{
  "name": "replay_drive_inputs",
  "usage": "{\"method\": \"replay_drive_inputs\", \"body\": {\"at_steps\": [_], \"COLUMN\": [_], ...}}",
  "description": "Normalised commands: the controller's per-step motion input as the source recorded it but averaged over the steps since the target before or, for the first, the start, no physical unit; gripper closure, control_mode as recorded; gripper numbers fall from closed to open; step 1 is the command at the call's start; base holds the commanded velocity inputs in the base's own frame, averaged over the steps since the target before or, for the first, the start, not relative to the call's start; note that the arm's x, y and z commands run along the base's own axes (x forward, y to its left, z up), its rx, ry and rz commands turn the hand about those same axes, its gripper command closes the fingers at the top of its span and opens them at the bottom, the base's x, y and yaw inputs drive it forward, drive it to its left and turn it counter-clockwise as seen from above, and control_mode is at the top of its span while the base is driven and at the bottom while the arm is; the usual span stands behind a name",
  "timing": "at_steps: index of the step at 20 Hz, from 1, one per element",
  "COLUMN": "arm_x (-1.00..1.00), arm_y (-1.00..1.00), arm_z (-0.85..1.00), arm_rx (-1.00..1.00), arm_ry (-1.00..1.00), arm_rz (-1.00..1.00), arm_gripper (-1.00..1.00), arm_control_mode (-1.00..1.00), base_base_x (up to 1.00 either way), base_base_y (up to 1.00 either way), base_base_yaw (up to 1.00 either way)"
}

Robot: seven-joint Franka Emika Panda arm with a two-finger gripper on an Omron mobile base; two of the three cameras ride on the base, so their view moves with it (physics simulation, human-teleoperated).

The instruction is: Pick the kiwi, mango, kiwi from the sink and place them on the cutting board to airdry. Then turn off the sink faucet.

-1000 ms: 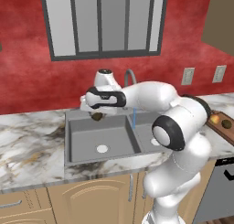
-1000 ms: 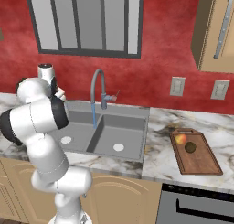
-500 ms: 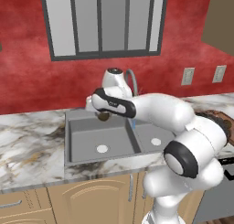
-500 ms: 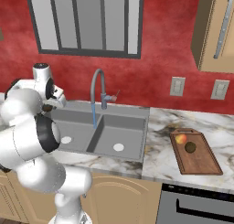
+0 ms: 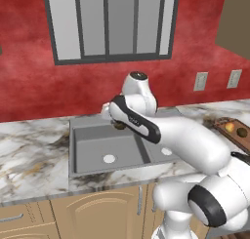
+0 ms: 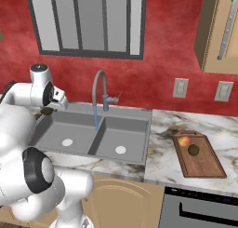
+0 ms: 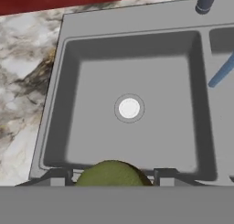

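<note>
My gripper [image 7: 112,178] is shut on an olive-green kiwi [image 7: 111,173], held above the left basin of the grey sink [image 7: 87,77]. In the base views the gripper [image 5: 117,122] [image 6: 49,110] hangs over the sink's [image 5: 93,145] [image 6: 79,129] back left part with the dark kiwi [image 5: 119,126] [image 6: 46,112] under it. The cutting board [image 6: 204,163] [image 5: 236,140] lies on the counter to the right and carries the mango [image 6: 184,141] [image 5: 229,127] and another kiwi [image 6: 193,150] [image 5: 241,132]. A blue stream runs from the sink faucet [image 6: 99,85] [image 7: 205,0].
Both basins have white drains [image 6: 67,142] [image 6: 121,150] and hold no fruit. Marble counter [image 5: 29,155] lies left of the sink and between sink and board [image 6: 160,152]. A red wall with a window [image 6: 88,22] and outlets [image 6: 180,88] stands behind.
The arm's elbow has swung round toward the cameras. The hand with the kiwi has shifted a little to the right above the left basin.
</note>
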Motion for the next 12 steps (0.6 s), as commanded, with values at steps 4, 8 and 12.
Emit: {"method": "replay_drive_inputs", "body": {"at_steps": [4, 8, 12], "arm_x": [-0.46, -0.49, -0.48], "arm_y": [-0.22, -0.24, -0.25], "arm_z": [0.60, 0.61, 0.51], "arm_rx": [0.02, 0.02, 0.01], "arm_ry": [0.00, 0.01, 0.05], "arm_rz": [0.03, 0.00, 0.00], "arm_gripper": [1.00, 1.00, 1.00], "arm_control_mode": [-1.00, -1.00, -1.00], "base_base_x": [0.00, 0.00, 0.00], "base_base_y": [0.00, 0.00, 0.00], "base_base_yaw": [0.00, 0.00, 0.00]}}
